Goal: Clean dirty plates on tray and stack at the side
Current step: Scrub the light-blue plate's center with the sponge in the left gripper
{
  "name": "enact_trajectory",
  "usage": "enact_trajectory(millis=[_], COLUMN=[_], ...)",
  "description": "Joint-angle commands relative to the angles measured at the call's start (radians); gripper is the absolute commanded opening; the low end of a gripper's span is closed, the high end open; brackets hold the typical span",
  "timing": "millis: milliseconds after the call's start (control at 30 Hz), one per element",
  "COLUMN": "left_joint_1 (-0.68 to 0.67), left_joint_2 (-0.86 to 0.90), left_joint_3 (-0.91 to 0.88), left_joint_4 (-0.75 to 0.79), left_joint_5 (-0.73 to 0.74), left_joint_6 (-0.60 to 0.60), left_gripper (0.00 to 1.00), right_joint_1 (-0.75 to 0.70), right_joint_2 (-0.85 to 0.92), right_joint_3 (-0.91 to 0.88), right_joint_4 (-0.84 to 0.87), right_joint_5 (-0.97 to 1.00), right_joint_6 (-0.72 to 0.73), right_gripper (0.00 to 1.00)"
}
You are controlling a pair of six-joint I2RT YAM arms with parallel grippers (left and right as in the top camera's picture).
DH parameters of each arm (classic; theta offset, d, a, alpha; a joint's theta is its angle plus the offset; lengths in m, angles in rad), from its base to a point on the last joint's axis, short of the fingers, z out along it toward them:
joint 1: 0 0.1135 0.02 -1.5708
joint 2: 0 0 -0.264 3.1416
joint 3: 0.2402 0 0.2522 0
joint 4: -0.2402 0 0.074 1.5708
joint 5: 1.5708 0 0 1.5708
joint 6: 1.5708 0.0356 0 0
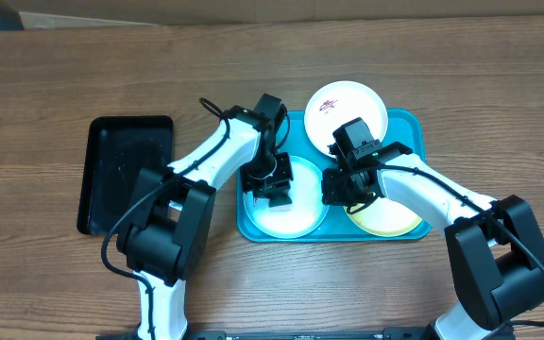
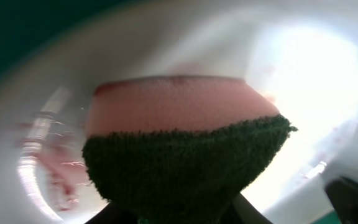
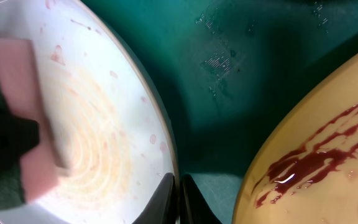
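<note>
The overhead camera looks straight down on the table (image 1: 45,85) from well above and takes in the whole turquoise tray (image 1: 412,127) near mid-frame. The left wrist camera hangs very near the pale blue plate (image 1: 296,219) in the tray's left half. It is so close that the plate (image 2: 166,37) blurs and a sponge (image 2: 179,143) fills the lower middle. The right wrist camera faces down, close over the tray's middle (image 3: 241,74), between that plate (image 3: 104,143) and the yellow-green plate (image 3: 334,199). Both wrist views share the sponge (image 3: 17,68) and the pale blue plate.
</note>
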Motion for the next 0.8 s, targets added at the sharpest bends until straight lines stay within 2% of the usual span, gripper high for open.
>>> enact_trajectory(millis=[0,100,267,600,633,667,767], left_joint_1=[0.008,0.003,-0.006,-0.006,-0.006,-0.006,-0.006], left_joint_2=[0.022,0.022,0.022,0.022,0.022,0.022,0.022], left_joint_3=[0.057,0.069,0.069,0.069,0.069,0.069,0.069], left_joint_4=[-0.027,-0.035,-0.035,-0.037,-0.037,-0.037,-0.037], left_joint_5=[-0.061,-0.061,-0.061,-0.095,-0.105,-0.111,-0.117], left_joint_6=[0.031,0.036,0.047,0.058,0.058,0.058,0.057], left_gripper=[0.33,0.35,0.47,0.47,0.4,0.27,0.04], right_joint_1=[-0.003,-0.003,-0.003,-0.003,-0.003,-0.003,-0.003], right_joint_2=[0.006,0.006,0.006,0.006,0.006,0.006,0.006], right_joint_3=[0.015,0.015,0.015,0.015,0.015,0.015,0.015], right_joint_4=[-0.004,-0.004,-0.003,-0.001,-0.001,-0.001,-0.001], right_joint_5=[0.018,0.018,0.018,0.017,0.017,0.017,0.018], right_joint_6=[0.004,0.004,0.004,0.004,0.004,0.004,0.004], right_gripper=[0.04,0.04,0.04,0.04,0.04,0.04,0.04])
